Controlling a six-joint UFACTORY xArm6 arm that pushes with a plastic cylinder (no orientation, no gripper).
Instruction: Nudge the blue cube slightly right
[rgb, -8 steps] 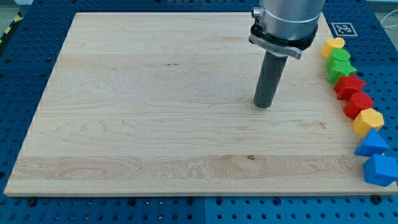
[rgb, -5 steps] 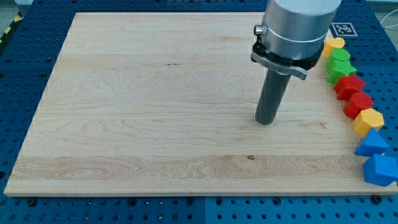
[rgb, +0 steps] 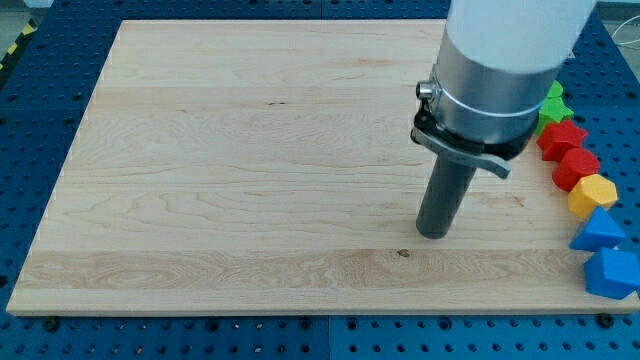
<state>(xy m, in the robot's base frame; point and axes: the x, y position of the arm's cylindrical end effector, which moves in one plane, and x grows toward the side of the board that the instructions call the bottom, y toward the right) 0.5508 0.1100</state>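
Blue cube (rgb: 612, 273), at the view's lower right corner, sits at the right edge of the board (rgb: 250, 180) and partly over it; its shape is read loosely, since the frame cuts it off. Just above it, touching or nearly so, lies a blue triangle (rgb: 600, 232). Upward along the same edge run a yellow hexagon (rgb: 592, 195), a red block (rgb: 577, 167), a second red block (rgb: 562, 138) and a green block (rgb: 553, 104), the last mostly in view beside the arm. My tip (rgb: 432, 236) rests on bare wood, well to the view's left of the row and slightly above the cube's level. The rod has no jaws; it holds nothing and touches no block.
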